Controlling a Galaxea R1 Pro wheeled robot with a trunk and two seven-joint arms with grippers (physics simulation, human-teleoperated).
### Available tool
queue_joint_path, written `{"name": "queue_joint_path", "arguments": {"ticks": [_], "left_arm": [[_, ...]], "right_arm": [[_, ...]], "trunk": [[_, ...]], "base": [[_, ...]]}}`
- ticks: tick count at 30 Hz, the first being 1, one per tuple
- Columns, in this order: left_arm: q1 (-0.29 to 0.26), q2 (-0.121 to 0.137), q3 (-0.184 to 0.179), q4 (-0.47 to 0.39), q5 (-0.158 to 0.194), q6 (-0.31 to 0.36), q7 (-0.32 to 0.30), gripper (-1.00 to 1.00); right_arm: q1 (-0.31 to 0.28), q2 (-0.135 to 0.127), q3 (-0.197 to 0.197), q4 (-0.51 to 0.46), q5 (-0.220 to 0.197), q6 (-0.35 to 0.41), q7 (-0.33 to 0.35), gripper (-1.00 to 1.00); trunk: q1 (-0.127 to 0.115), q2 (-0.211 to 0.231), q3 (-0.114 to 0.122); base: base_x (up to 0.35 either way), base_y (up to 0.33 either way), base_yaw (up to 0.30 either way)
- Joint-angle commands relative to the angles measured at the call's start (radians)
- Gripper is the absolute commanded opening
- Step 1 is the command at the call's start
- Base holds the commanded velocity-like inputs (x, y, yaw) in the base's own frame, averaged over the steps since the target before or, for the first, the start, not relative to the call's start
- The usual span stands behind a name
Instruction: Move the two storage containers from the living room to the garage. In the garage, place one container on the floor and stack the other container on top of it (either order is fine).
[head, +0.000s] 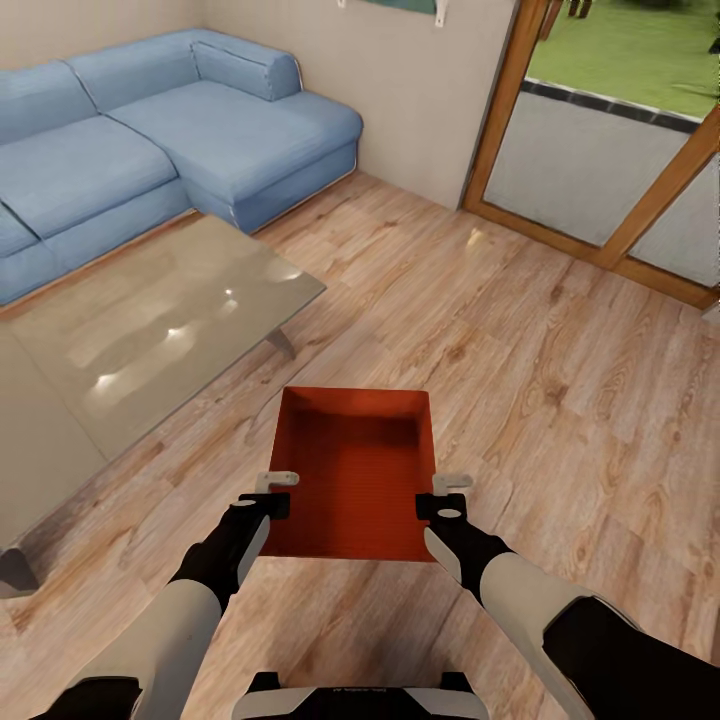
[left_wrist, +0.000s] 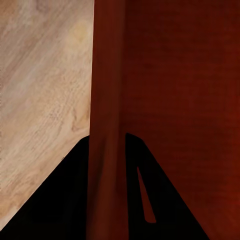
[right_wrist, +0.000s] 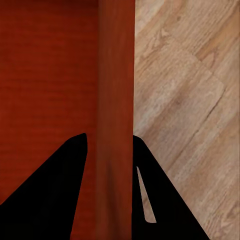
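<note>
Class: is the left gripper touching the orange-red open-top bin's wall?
Touching. In the left wrist view, the left gripper straddles the orange-red open-top bin's wall, fingers flush, no gap.

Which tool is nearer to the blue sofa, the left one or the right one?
Left. The left tool clamps the orange container wall on the side toward the blue sofa. The right tool clamps the opposite wall, toward the glass door.

Open wood floor ahead and to the right, wide clear run up to the glass doors; glass coffee table crowds the left side, blue sofa walls off the far left behind it
</note>
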Motion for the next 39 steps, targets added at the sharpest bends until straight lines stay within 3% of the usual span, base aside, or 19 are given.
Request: {"name": "queue_joint_path", "arguments": {"ticks": [1,39], "left_arm": [[0.000,-0.007,0.014,0.001,-0.002,0.006,-0.003,-1.00],[0.000,-0.007,0.015,-0.001,-0.002,0.005,-0.003,-1.00]], "right_arm": [[-0.001,0.007,-0.014,-0.006,0.015,-0.012,-0.001,-1.00],[-0.001,0.012,-0.014,-0.006,0.015,-0.010,0.001,-1.00]], "trunk": [[-0.004,0.007,0.004],[-0.149,0.273,0.181]], "base": [[0.000,0.000,0.000],[0.000,0.000,0.000]]}}
